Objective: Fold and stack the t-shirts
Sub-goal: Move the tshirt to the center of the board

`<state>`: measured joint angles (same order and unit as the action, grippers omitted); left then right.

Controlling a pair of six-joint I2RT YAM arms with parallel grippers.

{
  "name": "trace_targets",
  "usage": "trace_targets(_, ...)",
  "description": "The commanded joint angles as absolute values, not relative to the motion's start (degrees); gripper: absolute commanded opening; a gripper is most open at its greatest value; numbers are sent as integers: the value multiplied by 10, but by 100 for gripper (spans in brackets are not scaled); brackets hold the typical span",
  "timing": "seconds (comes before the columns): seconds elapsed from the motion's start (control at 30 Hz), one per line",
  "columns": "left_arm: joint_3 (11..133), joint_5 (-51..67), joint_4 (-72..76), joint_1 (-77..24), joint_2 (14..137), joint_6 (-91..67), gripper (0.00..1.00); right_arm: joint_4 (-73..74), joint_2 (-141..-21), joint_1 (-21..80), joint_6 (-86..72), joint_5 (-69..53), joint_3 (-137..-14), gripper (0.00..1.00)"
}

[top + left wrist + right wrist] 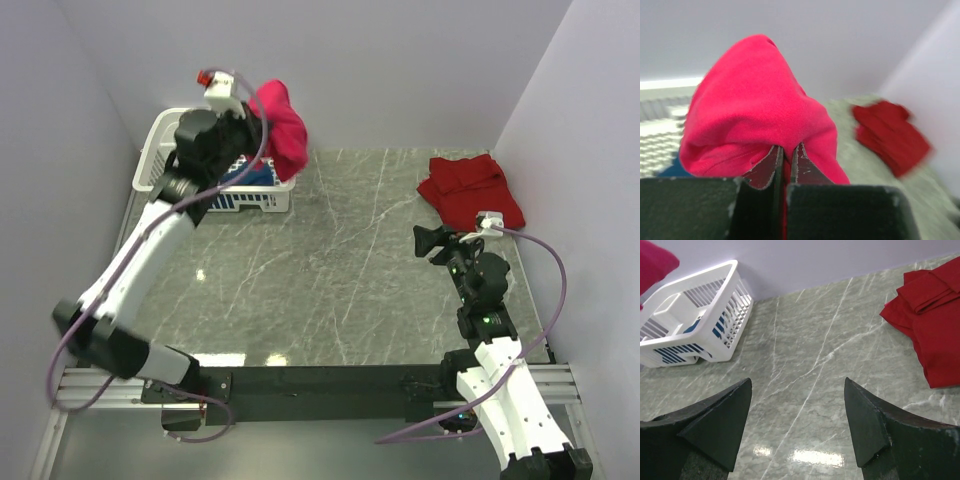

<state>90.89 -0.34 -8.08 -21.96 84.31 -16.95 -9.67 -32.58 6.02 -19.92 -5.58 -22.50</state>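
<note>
A magenta t-shirt hangs bunched in the air over the basket's right end, pinched by my left gripper, which is shut on the cloth. The darker red t-shirt lies folded at the back right of the table, also seen in the left wrist view and the right wrist view. Dark blue cloth shows inside the basket. My right gripper hovers open over the marble, left of the red shirt, nothing between its fingers.
A white lattice basket stands at the back left against the wall, also in the right wrist view. White walls close in the table on the left, back and right. The marble tabletop stretches between the arms.
</note>
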Motion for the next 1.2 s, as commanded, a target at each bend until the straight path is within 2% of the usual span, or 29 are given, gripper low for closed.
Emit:
trace_targets(0.0, 822, 34, -51, -249, 725, -227, 0, -94, -319, 62, -200, -50, -248, 80)
trace_targets(0.07, 753, 42, -54, -266, 693, -253, 1, -90, -319, 62, -207, -52, -250, 80)
trace_targets(0.13, 699, 33, -71, -281, 663, -289, 32, -86, -321, 62, -209, -60, -255, 79)
trace_targets(0.17, 682, 24, -86, -286, 651, -299, 44, -84, -321, 62, -212, -65, -256, 79)
trace_targets(0.2, 665, 10, -90, -295, 645, -309, 51, -79, -323, 62, -214, -69, -258, 78)
trace_targets(0.27, 613, -18, -98, -305, 632, -318, 55, -74, -328, 67, -216, -90, -265, 75)
trace_targets(0.3, 598, -38, -112, -315, 630, -325, 67, -65, -333, 73, -216, -94, -267, 74)
trace_targets(0.37, 561, -63, -126, -330, 621, -330, 82, -52, -344, 95, -217, -91, -276, 73)
trace_targets(0.53, 481, -176, -146, -391, 592, -356, 82, -28, -363, 190, -217, -59, -278, 72)
trace_targets(0.8, 447, -272, -237, -433, 598, -432, 79, -66, -474, 452, -264, 39, -279, 71)
trace_targets(0.93, 402, -258, -242, -434, 589, -463, 77, -97, -550, 516, -289, 64, -300, 71)
trace_targets(1.07, 365, -201, -218, -435, 576, -490, 65, -86, -641, 552, -292, 88, -341, 68)
trace_targets(1.17, 333, -169, -196, -444, 575, -512, 66, -78, -678, 572, -294, 98, -362, 67)
